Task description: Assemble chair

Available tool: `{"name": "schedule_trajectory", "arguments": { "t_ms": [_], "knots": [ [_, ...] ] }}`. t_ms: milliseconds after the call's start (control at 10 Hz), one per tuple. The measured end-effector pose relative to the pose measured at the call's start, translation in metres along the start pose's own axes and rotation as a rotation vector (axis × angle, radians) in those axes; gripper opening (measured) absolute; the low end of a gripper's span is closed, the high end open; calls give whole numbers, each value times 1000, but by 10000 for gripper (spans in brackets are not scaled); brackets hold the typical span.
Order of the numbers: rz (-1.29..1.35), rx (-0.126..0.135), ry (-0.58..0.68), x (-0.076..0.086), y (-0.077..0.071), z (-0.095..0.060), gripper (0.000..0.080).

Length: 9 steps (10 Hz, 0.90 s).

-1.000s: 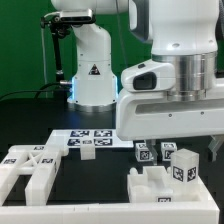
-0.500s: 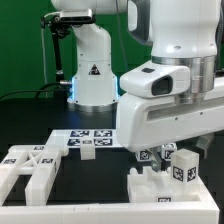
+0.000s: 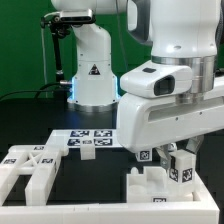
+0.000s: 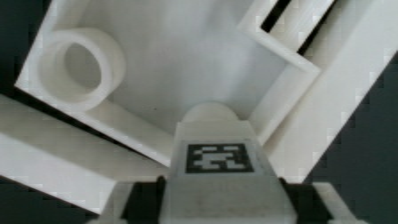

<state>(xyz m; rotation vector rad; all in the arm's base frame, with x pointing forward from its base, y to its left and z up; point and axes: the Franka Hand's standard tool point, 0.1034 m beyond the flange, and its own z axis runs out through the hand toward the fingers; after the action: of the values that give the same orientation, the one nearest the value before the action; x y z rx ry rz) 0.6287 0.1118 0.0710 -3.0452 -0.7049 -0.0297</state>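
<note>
The chair (image 3: 150, 187) lies in loose white parts on the black table (image 3: 100, 185). The exterior view shows its X-braced panel (image 3: 27, 166) at that view's left. It is well apart from the claw (image 3: 162, 158), which hangs low over a cluster of chunky tagged bars (image 3: 178, 172) at the view's right. The marker board (image 3: 86, 138) lies farther back, between the two groups. From there the fingers show below the arm's broad white housing.

Both views show a tagged bar (image 4: 217, 150) standing between the two dark fingers (image 4: 146, 205), the wrist view also a white part with a round opening (image 4: 80, 65) beyond it. The pads press that bar.

Bare table lies open between panel and cluster, while around the claw the bars crowd close.
</note>
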Motion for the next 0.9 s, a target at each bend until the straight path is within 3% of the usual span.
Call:
{"name": "schedule_trajectory", "arguments": {
  "t_ms": [300,700,900],
  "knots": [
    [203,2,0,0,-1,0,285],
    [714,25,9,1,-2,1,285],
    [934,1,9,-4,6,0,286]
  ]
}}
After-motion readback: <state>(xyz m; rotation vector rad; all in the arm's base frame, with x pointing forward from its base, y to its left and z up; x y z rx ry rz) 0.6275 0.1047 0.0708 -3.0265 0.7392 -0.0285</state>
